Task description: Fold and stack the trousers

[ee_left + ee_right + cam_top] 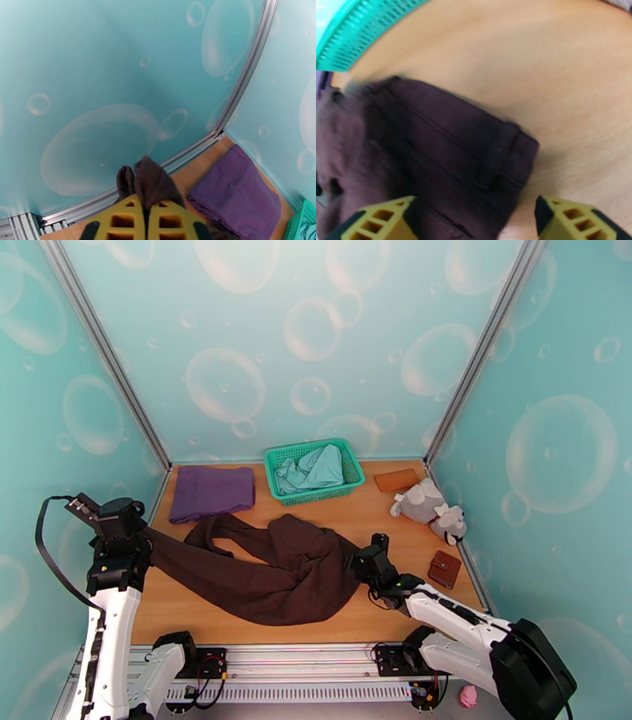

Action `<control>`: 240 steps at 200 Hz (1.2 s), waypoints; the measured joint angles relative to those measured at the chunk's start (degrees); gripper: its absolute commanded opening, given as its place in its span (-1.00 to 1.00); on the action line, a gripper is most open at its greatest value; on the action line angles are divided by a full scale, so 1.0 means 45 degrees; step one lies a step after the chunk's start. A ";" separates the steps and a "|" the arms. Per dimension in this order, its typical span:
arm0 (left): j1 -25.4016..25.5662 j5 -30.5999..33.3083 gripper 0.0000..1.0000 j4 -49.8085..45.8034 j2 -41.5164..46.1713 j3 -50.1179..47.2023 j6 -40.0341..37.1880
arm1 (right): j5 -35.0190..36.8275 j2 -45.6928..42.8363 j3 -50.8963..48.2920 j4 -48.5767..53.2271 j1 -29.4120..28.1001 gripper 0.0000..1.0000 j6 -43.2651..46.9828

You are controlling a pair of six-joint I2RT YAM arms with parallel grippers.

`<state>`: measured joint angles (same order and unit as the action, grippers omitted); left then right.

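While the left pincer [147,549] pinches a leg of the trousers [276,575] by the bench's [395,516] left edge, the right pincer [353,560] stands spread over their right end, mid-bench.

The right gripper [474,223], its yellow fingers wide apart, straddles the waistband corner of the brown trousers [434,150]. Beyond the trousers, a green basket [351,35] stands on the wooden table [561,79].
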<state>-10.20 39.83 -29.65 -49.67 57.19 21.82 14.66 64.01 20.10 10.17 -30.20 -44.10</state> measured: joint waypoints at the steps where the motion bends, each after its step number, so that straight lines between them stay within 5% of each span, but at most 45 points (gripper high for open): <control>1: 0.0000 0.0000 -1.00 0.0005 0.0005 0.0000 0.0005 | -0.0010 0.0034 -0.0019 -0.0024 0.0019 0.44 0.0000; 27: 0.0000 -0.0029 -1.00 0.0257 0.0223 -0.0044 -0.0238 | -0.0155 0.0636 -0.0063 -0.0772 0.0563 0.13 0.0044; 56: -0.0005 -0.0189 -1.00 0.0321 0.0243 -0.0160 -0.0287 | -0.0398 0.1491 0.0248 -0.1229 0.1292 -0.99 0.0277; 98: -0.0005 -0.0223 -1.00 0.0321 0.0495 -0.0262 -0.0335 | -0.1695 0.0899 0.0243 -0.1579 0.2778 -1.00 0.0568; 169: -0.0024 0.0500 -1.00 -0.0136 0.1253 -0.1185 -0.0301 | -0.0418 -0.8777 0.0651 0.2739 0.3449 -1.00 0.0296; 240: -0.0291 0.1117 -0.80 -0.0889 0.1316 -0.1768 -0.0117 | 0.0884 -1.0491 0.0797 0.5411 0.3376 -1.00 -0.0787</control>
<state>-11.51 44.86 -33.65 -43.75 49.23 21.30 18.63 16.80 23.68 34.52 -15.00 -47.64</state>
